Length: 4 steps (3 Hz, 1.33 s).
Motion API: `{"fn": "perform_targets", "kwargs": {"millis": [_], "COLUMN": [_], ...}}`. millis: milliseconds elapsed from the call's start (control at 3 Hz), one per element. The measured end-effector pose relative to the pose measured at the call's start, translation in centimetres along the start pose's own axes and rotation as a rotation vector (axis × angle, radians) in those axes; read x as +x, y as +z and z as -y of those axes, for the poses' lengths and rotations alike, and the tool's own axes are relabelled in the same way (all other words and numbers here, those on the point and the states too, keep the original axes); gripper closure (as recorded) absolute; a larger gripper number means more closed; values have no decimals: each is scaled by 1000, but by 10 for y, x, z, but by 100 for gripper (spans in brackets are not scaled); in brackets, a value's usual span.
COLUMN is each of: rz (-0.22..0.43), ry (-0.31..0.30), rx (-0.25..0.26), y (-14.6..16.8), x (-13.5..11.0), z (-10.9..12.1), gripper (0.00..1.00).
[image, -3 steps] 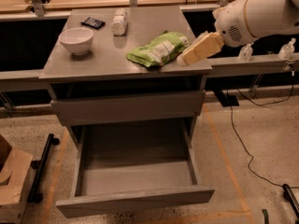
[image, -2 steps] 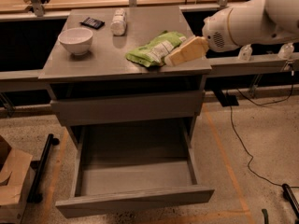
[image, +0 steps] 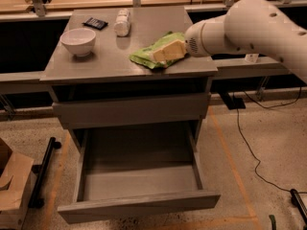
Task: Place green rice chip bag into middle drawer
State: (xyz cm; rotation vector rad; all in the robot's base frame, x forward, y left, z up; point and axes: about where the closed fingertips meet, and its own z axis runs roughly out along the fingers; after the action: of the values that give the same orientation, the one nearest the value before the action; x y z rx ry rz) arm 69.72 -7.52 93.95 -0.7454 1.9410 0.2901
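Observation:
The green rice chip bag (image: 149, 56) lies flat on the right part of the grey cabinet top (image: 103, 61). My gripper (image: 167, 51), cream-coloured at the end of the white arm (image: 249, 25), reaches in from the right and rests over the bag's right half, hiding part of it. The middle drawer (image: 139, 206) is pulled out wide below and its grey inside is empty. The plain drawer front above it (image: 129, 110) is closed.
A white bowl (image: 78, 40), a black flat item (image: 95, 23) and a white bottle lying down (image: 122, 23) sit on the cabinet top's left and back. A cardboard box (image: 12, 186) and a black bar (image: 44, 172) stand at floor left. Cables (image: 249, 152) run at right.
The arm has moved left and down. The gripper went from just right of the bag to directly over its right half. The bag and drawer have not moved.

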Motion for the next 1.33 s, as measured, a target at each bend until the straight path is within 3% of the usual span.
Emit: {"fn": "perform_targets", "kwargs": {"millis": [333, 667, 1000, 1333], "rz": [14, 26, -3, -8], "ry": [61, 86, 84, 120], "rx": [44, 49, 62, 91], "y": [43, 50, 54, 77], "x": [2, -3, 2, 13], "z": [2, 0, -1, -1], "gripper": [0, 0, 0, 0]}}
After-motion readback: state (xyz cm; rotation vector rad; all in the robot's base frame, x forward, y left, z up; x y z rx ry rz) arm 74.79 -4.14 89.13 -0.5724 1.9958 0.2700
